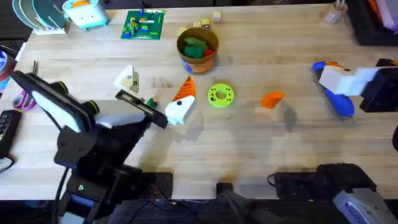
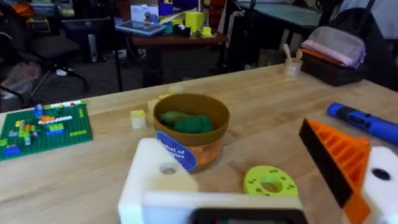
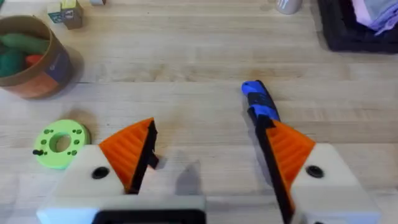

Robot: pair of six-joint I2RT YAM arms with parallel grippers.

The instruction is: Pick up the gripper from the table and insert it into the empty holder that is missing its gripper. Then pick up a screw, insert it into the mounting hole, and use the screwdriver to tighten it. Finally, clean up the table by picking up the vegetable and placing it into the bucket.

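left gripper (image 1: 158, 99): sitting open; one finger is the bare white holder (image 1: 128, 79)
right gripper (image 3: 208, 155): hovering open over the table (image 1: 280, 149)
orange gripper (image 1: 271, 99): lying at 3 o'clock of the green disc (image 1: 220, 95)
screwdriver (image 1: 336, 93): lying at 3 o'clock of the orange gripper
bucket (image 1: 197, 50): standing at 11 o'clock of the disc

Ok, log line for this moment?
left end effector open, holder tipless | right end effector open beside screwdriver | orange gripper loose on table

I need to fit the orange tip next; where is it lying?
In the overhead view the orange tip lies on the table, right of centre, between the lime disc and the blue screwdriver.
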